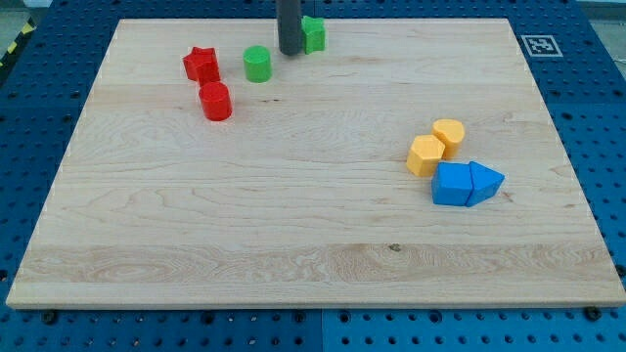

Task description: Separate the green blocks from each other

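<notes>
A green cylinder stands near the view's top, left of centre. A second green block, shape unclear, sits further right by the top edge, partly hidden by my rod. My tip rests on the board between the two green blocks, touching or nearly touching the left side of the right one and apart from the cylinder.
A red star-shaped block and a red cylinder lie left of the green cylinder. At the right are two yellow blocks, a blue cube and a blue triangular block. The wooden board sits on a blue pegboard.
</notes>
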You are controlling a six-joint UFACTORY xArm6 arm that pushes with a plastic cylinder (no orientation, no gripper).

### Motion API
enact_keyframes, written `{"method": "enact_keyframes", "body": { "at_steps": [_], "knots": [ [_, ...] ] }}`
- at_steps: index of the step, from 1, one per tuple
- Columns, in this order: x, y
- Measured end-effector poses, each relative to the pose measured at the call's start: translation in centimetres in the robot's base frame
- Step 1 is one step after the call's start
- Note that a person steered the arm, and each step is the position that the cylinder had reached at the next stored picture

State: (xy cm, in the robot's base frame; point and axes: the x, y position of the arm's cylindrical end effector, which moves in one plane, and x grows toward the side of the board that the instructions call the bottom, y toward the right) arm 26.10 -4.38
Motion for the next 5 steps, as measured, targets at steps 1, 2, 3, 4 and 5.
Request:
{"method": "enact_keyframes", "body": {
  "at_steps": [1,2,3,4,5],
  "knots": [
    [0.7,-2.6],
    [1.9,-3.3],
    [4.8,-3.4],
    [6.8,-5.1],
    [8.0,-3.8]
  ]
}}
